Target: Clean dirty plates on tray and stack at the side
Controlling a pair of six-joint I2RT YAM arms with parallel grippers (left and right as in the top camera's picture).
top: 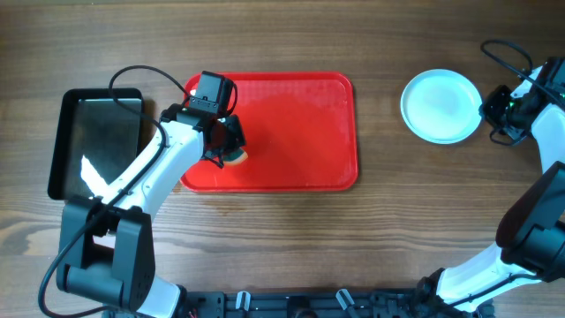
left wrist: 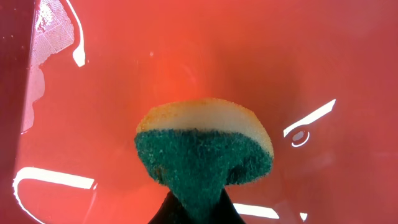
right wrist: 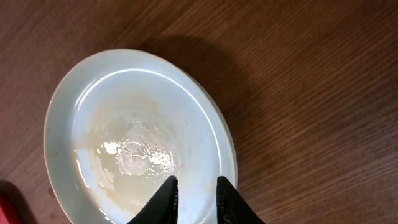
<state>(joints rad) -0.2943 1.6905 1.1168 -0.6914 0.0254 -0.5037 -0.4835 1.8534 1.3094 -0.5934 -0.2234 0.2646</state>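
sponge [top: 237, 159]: mostly hidden under left pincer [top: 223, 147] | plate [right wrist: 124, 106]: lower rim cut off by bottom edge

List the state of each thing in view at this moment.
Tray: on the table, no plates on it.
Plate: on the table right of the tray, wet, faint tan film.
Sponge: pinched at its green side, over the tray.
Black tray: on the table left of the tray.
Left gripper: jaws shut on the sponge.
Right gripper: jaws apart over the plate's rim.
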